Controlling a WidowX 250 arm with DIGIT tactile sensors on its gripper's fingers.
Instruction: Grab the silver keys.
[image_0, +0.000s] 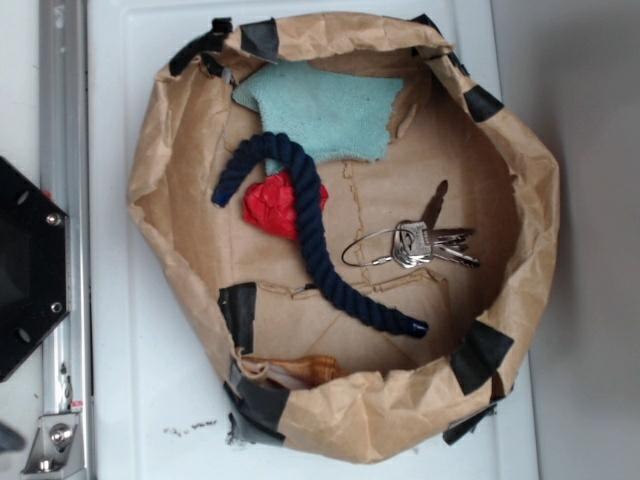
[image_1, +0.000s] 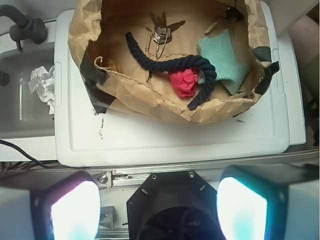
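The silver keys (image_0: 425, 244) lie flat on the floor of the brown paper nest (image_0: 520, 150), their wire ring just beside the navy rope (image_0: 310, 215). The gripper (image_1: 159, 210) hangs well apart with its fingers (image_1: 75, 210) spread wide and empty. A low descent could snag the paper wall, or pinch the rope instead

White plastic tabletop (image_0: 150, 380), metal rail (image_0: 62, 150) alongside, grey surface (image_0: 590, 100) beyond, crumpled paper (image_1: 44, 82) nearby
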